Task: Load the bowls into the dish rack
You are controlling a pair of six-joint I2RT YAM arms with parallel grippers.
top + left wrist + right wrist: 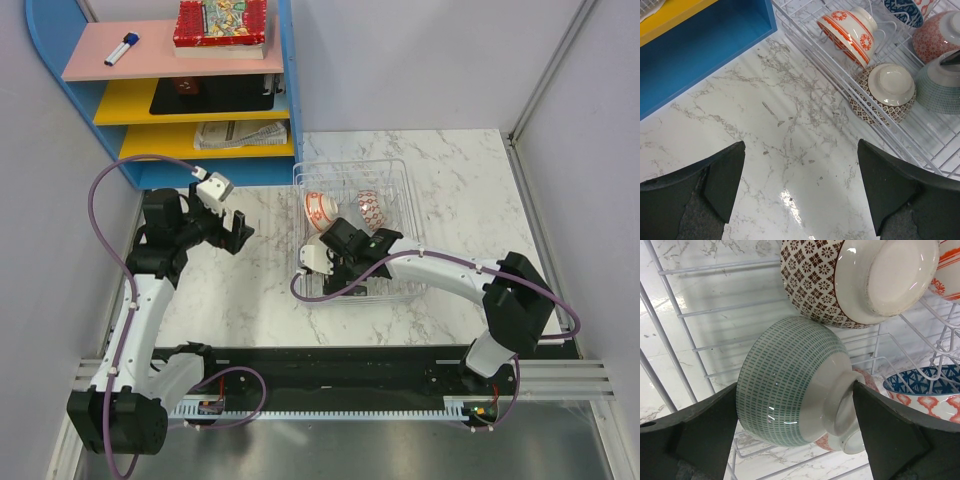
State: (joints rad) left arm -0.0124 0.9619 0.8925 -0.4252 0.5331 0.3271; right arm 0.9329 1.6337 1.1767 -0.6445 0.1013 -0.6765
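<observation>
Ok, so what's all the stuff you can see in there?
bowls: five, orange, brown, green, pink-red, blue; all in the rack
rack: one, white wire; on the table beside the shelf
shelf: one, blue with pink and yellow boards; far left corner
marker: one, white and blue; top board
box: one, red patterned; top board
black thing: one; middle board
paper: one, printed; bottom board
table: one, white marble
left gripper: one, black, open; over bare table
right gripper: one, black; a finger on each side of the green bowl
</observation>
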